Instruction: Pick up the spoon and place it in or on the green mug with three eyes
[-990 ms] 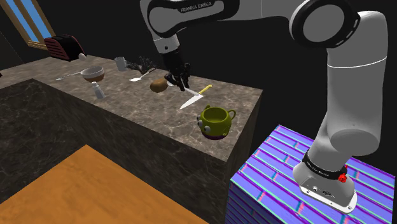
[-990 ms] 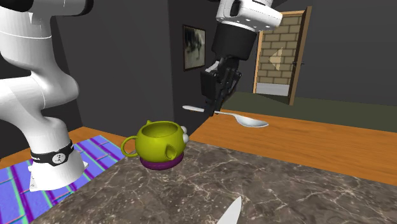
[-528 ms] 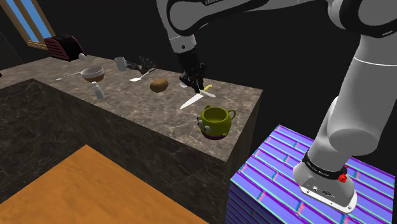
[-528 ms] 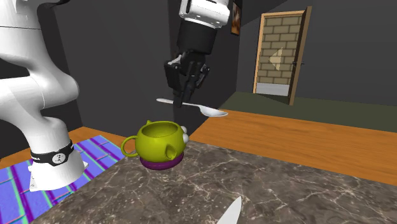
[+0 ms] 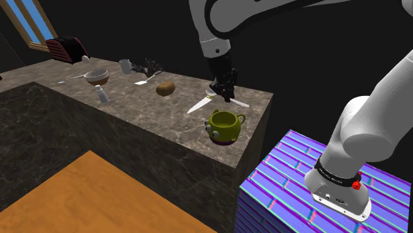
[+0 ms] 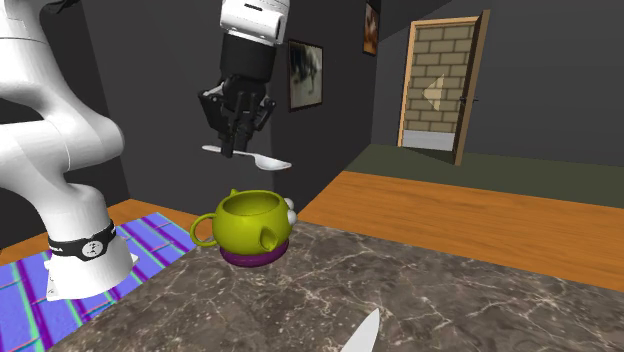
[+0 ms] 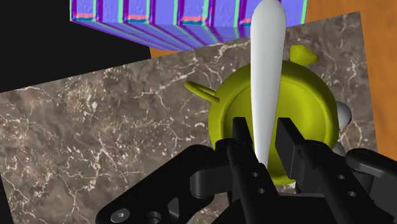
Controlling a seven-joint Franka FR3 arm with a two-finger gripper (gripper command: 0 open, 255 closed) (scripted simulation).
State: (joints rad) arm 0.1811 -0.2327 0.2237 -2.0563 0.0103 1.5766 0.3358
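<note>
gripper (image 7: 263, 137) pinches spoon (image 7: 266, 70) by handle — probably light, stiff, slick, may pivot; mug (image 5: 225, 126) at its 6 o'clock, shoulder view.

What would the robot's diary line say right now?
phase: hover | tool: shut on spoon | spoon: above green mug | placed: not yet

green mug (image 5: 225, 126) 1 | toaster (image 5: 66, 47) 1 | bowl (image 5: 96, 76) 1 | knife (image 5: 198, 104) 1

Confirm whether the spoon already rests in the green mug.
No, the gripper holds the spoon in the air above the mug.
</note>
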